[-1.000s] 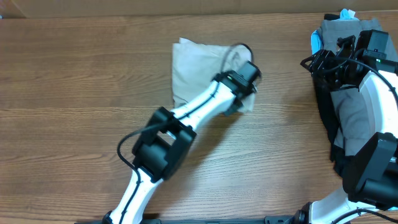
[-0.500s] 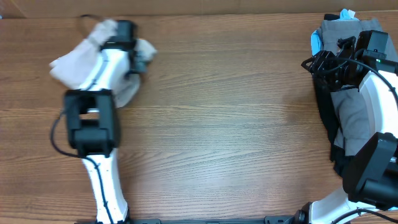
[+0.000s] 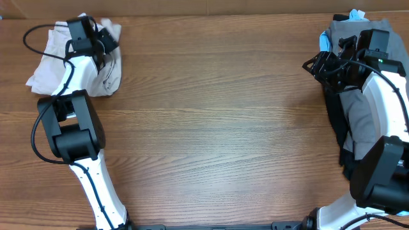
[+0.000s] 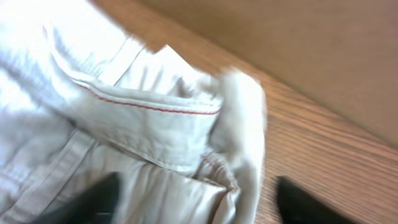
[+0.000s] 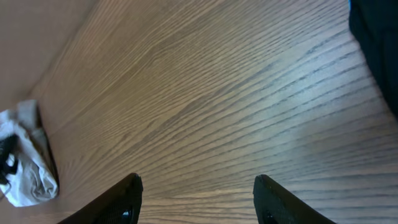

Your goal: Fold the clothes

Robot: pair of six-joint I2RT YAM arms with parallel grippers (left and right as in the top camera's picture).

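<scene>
The pale beige shorts lie crumpled at the table's back left corner. My left gripper hovers over their right edge. In the left wrist view the shorts, with a red-stitched edge, fill the left part of the frame, and the left gripper stands open, its fingers wide apart on either side of a fold it does not pinch. At the right, my right gripper is open over bare wood, just left of a pile of clothes: grey shorts, a black garment and a light-blue one.
A brown cardboard wall runs along the table's back edge, close behind the beige shorts. The right arm's white links lie across the pile of clothes. The black garment's edge shows at the right wrist view's top right.
The left arm swung from the table's middle to the back left corner, carrying the beige shorts, then opened its jaws and let them go. The right arm barely shifted.
</scene>
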